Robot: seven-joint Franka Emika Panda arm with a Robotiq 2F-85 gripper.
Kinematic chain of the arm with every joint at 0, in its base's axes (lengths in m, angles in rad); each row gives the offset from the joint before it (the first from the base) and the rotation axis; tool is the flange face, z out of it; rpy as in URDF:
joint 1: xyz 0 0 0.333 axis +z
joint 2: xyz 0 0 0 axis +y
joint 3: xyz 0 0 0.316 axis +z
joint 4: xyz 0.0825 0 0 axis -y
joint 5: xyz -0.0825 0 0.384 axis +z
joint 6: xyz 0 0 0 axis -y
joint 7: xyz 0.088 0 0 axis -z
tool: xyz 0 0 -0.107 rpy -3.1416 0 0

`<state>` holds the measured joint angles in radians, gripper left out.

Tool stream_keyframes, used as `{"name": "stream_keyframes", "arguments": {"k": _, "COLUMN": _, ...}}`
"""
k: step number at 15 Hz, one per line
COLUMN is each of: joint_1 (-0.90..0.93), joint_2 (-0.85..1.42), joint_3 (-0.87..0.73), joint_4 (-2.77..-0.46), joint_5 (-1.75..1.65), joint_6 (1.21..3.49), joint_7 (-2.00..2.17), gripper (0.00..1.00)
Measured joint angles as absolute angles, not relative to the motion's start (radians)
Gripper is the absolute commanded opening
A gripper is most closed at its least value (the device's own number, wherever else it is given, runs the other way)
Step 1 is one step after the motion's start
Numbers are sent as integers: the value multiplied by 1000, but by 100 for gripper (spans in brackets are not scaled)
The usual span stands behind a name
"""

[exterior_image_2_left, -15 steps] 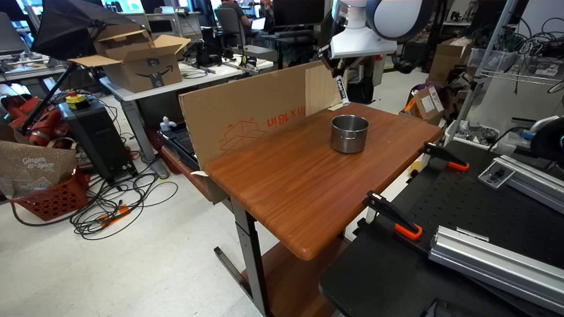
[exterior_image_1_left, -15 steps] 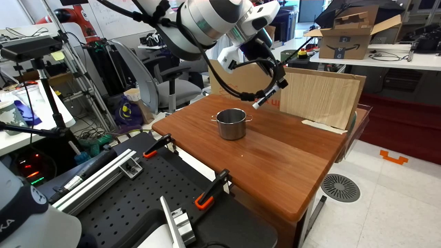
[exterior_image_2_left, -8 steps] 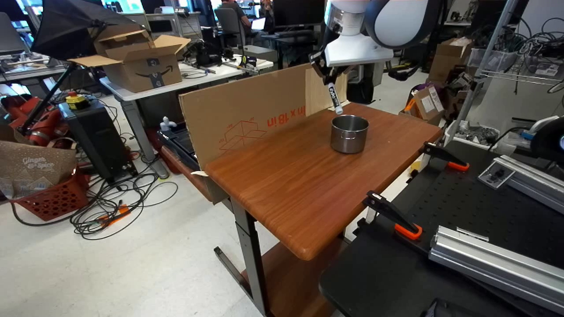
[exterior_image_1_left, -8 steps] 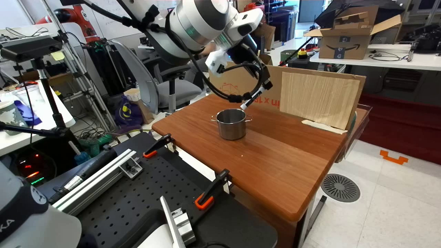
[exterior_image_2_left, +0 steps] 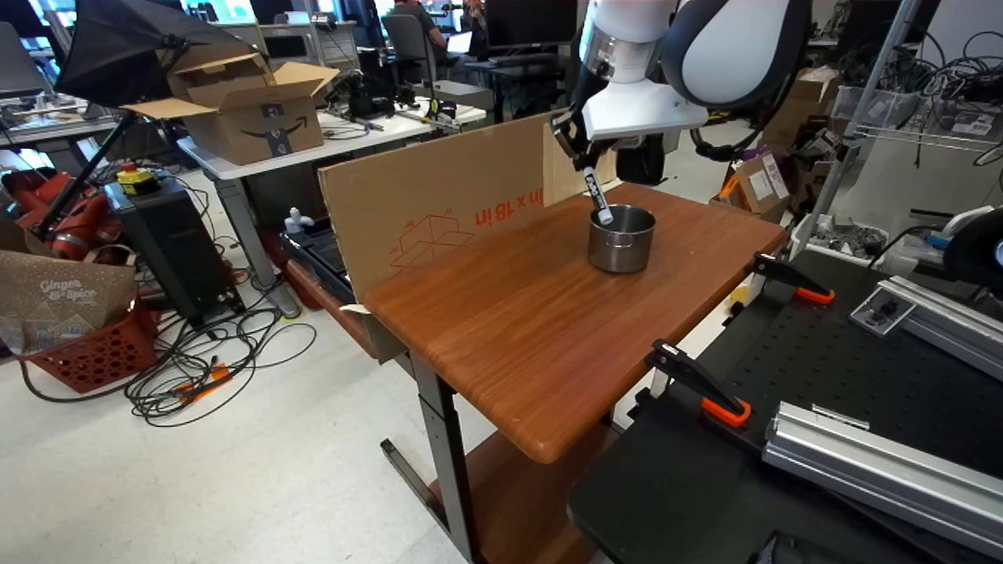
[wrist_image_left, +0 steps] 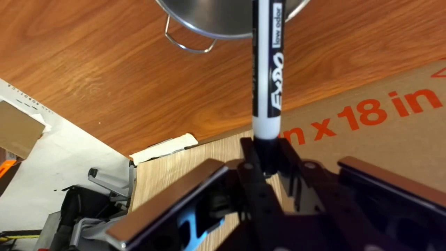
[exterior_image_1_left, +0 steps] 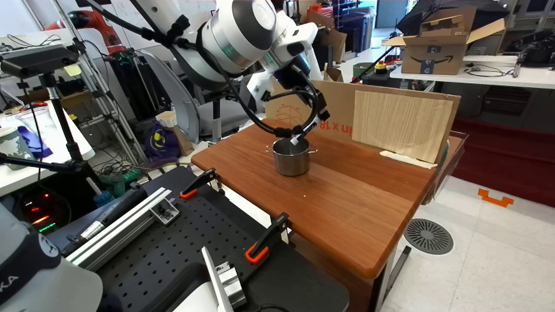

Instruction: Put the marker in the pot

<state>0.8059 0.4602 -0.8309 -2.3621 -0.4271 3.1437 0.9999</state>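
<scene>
Wrist view: marker [wrist_image_left: 266, 69] held by one end, pincer [wrist_image_left: 267, 153] narrowed to its width and clamped. In both exterior views, marker tilted, free tip at mouth of pot [exterior_image_2_left: 615, 254]; cannot tell if below rim. Pot upright on table [exterior_image_2_left: 501, 313]; cardboard [exterior_image_2_left: 439, 184] standing along table's edge.

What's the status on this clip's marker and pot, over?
Gripper shut on one end of the Expo marker. Marker tilted, free end at the mouth of the two-handled metal pot. No obstruction seen.
</scene>
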Motion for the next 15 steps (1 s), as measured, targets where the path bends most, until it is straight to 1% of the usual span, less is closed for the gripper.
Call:
{"name": "stream_keyframes", "arguments": {"k": 11, "joint_1": 809, "joint_2": 458, "joint_3": -810, "joint_4": -2423, "joint_5": -427, "joint_6": 3145, "joint_7": 975, "gripper": 5}}
{"name": "stream_keyframes", "arguments": {"k": 12, "joint_1": 803, "joint_2": 458, "joint_3": -800, "joint_4": -2427, "joint_5": -427, "joint_6": 3145, "joint_7": 973, "gripper": 45}}
{"name": "stream_keyframes", "arguments": {"k": 13, "joint_1": 794, "joint_2": 458, "joint_3": -786, "joint_4": -2430, "joint_5": -427, "joint_6": 3145, "joint_7": 971, "gripper": 46}}
{"name": "stream_keyframes", "arguments": {"k": 15, "joint_1": 770, "joint_2": 458, "joint_3": -758, "joint_4": -2431, "joint_5": -427, "joint_6": 3145, "joint_7": 968, "gripper": 59}}
